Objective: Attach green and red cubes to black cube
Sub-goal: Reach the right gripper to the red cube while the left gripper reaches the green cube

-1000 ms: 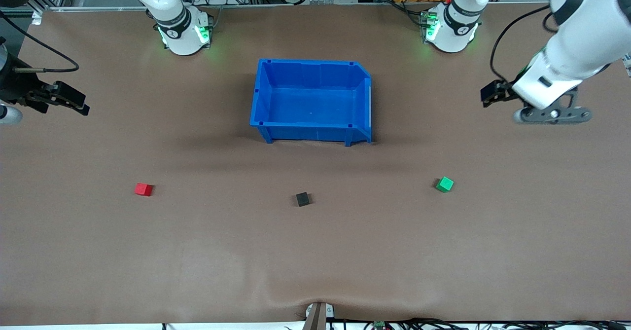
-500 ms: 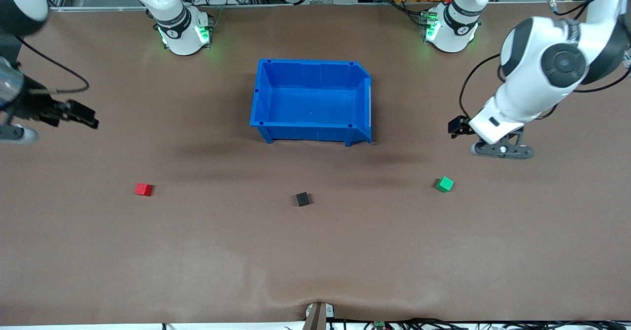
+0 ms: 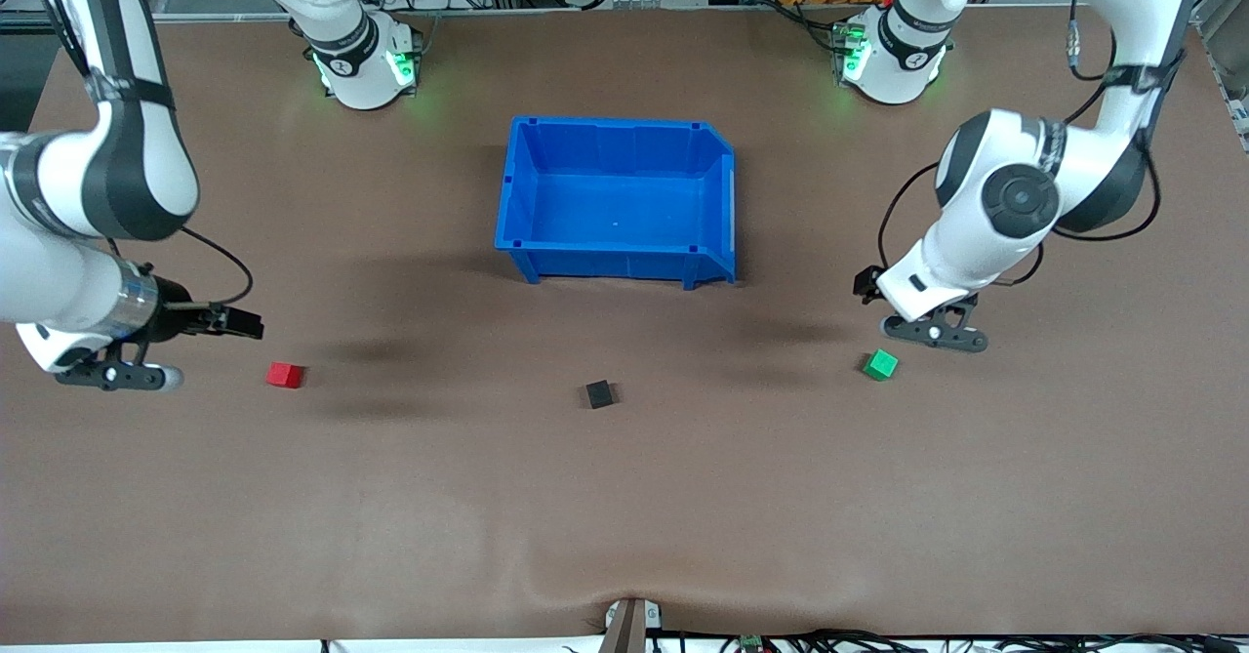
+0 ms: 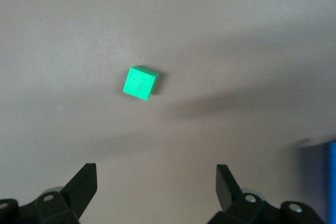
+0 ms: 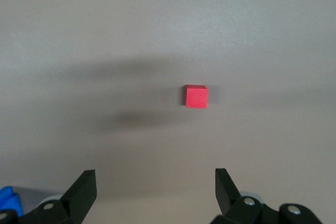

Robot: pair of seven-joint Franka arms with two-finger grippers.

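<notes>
Brown tabletop (image 3: 624, 497) carries three separate cubes at mid-frame: red (image 3: 284, 374), black (image 3: 599, 394), green (image 3: 880, 364). Nothing is attached yet. Left tool (image 4: 156, 187) hangs spread wide over green, right tool (image 5: 155, 186) spread wide over red.

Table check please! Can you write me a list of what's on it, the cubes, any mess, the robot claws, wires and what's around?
Surface: brown table, slightly wrinkled at the edge nearest the front camera.
Job's things: red cube, black cube and green cube lie apart on the table, none joined.
Clutter: blue bin, nothing in it.
Grippers: left gripper open above the table near the green cube; right gripper open above the table near the red cube.
Cables: black cables run along both arms.
Surroundings: wires and equipment past the table's edge at the arms' bases.
</notes>
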